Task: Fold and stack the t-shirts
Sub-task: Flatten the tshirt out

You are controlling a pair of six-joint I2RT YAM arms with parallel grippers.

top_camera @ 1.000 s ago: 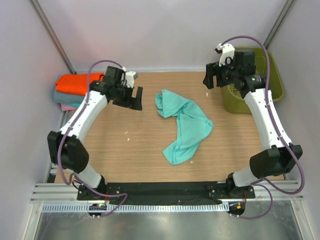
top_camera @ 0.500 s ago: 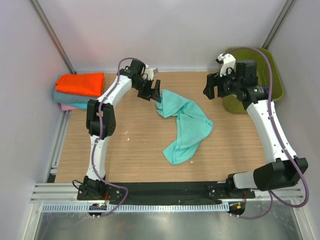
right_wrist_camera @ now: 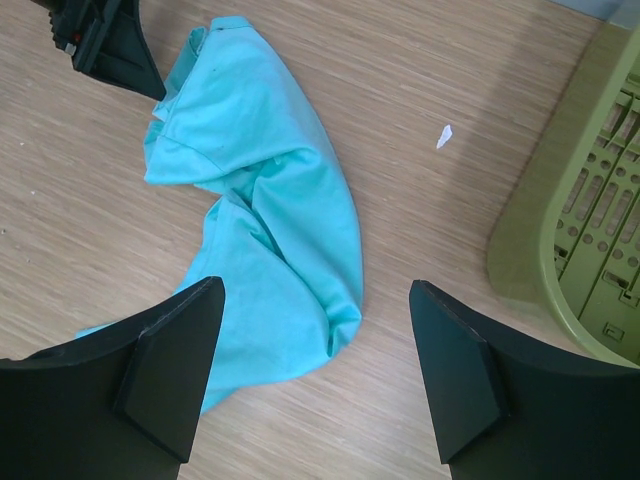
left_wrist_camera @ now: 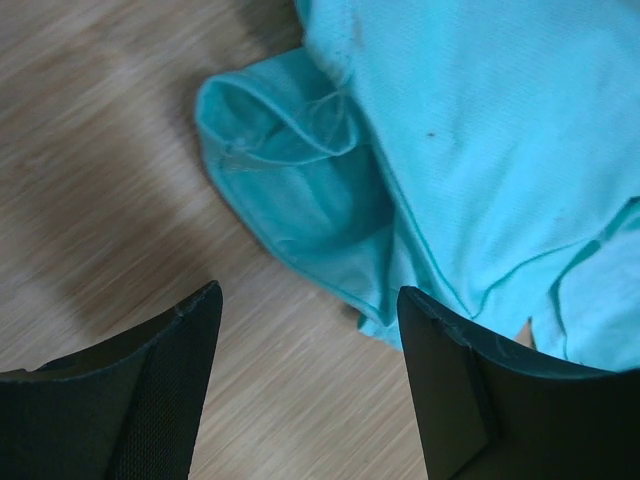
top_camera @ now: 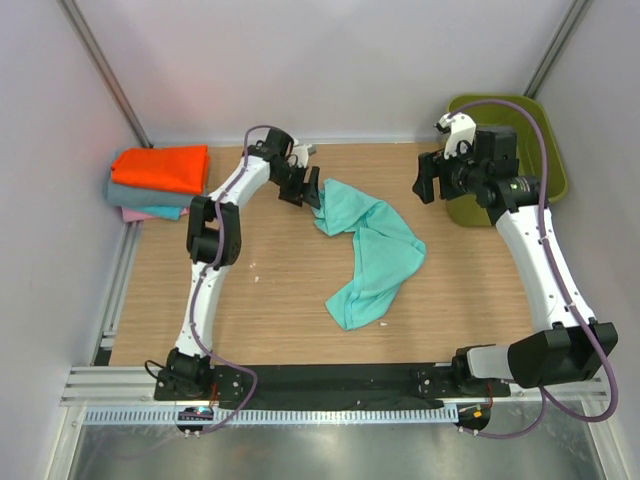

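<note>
A crumpled mint-green t-shirt lies mid-table, also seen in the left wrist view and the right wrist view. Folded t-shirts are stacked at the far left: orange on top, grey-teal under it, pink at the bottom. My left gripper is open, low at the mint shirt's upper-left corner; its right finger overlaps the shirt's edge, and bare wood shows between the fingers. My right gripper hangs open above the table, right of the shirt, holding nothing.
An olive-green plastic basket stands at the back right corner, close behind my right gripper. A small white scrap lies on the wooden table. White walls close in the left, back and right sides.
My left arm swung from beside the folded stack over to the mint shirt's upper-left corner, and its jaws narrowed somewhat. My right gripper drifted slightly toward the front.
</note>
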